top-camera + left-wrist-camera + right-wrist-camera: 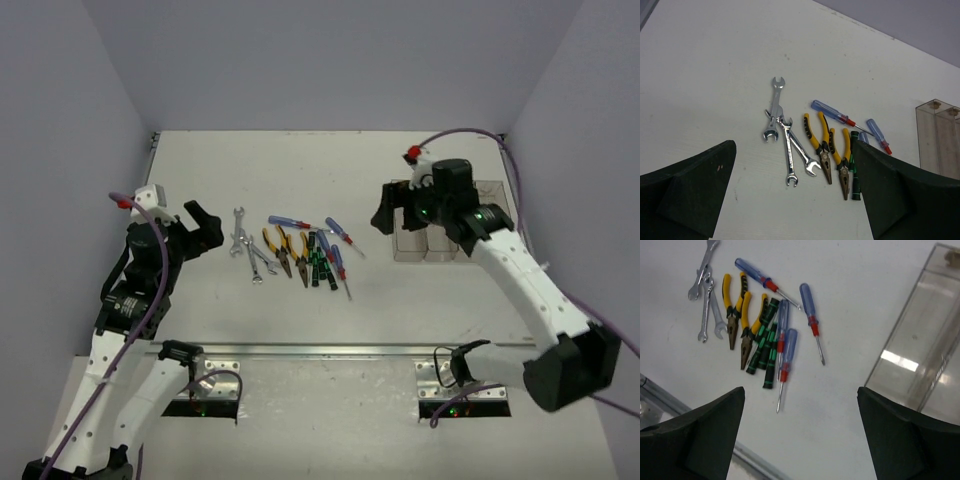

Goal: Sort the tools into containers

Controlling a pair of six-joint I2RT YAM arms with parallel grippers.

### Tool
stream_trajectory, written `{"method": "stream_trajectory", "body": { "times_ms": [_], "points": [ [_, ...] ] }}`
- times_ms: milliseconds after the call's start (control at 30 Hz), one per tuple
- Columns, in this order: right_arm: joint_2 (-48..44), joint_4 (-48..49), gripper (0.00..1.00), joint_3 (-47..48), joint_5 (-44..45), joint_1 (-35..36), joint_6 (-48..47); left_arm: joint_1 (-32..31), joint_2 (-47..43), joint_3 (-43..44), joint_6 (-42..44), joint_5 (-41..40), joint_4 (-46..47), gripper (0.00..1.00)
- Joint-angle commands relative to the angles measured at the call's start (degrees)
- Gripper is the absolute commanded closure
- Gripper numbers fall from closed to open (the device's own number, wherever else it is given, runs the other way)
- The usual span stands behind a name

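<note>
Both left tool (794, 144) and right tool (801, 390) gape empty; clear bins (910, 355) in view hold nothing.

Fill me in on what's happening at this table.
Two robot arms are set to sort small tools into clear containers, and nothing has been picked up yet. The wrenches, pliers and screwdrivers all lie clustered at mid-table. The left gripper hovers open to the left of the wrenches, holding nothing. The right gripper, also open and empty, hangs by the containers on the right. No tool shows in the visible parts of the containers.
</note>
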Motion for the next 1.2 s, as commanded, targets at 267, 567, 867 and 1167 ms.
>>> {"method": "stream_trajectory", "body": {
  "times_ms": [267, 567, 867, 1167],
  "points": [
    [44.7, -4.2, 0.28, 26.0, 15.0, 11.6, -16.6, -0.2, 1.8, -0.7, 1.0, 3.3, 3.3, 0.0],
    [56.8, -2.9, 0.55, 30.3, 15.4, 12.1, -19.2, -0.2, 1.7, -0.6, 1.1, 3.4, 3.3, 0.0],
    [52.9, -1.5, 0.99, 25.5, 19.8, 12.1, -16.5, -0.3, 1.5, -0.5, 1.3, 3.8, 3.4, 0.0],
    [34.9, -6.3, 1.0, 22.7, 24.6, 7.9, -8.9, -0.3, 1.1, -0.6, 1.3, 3.9, 3.4, 0.0]
  ]
}}
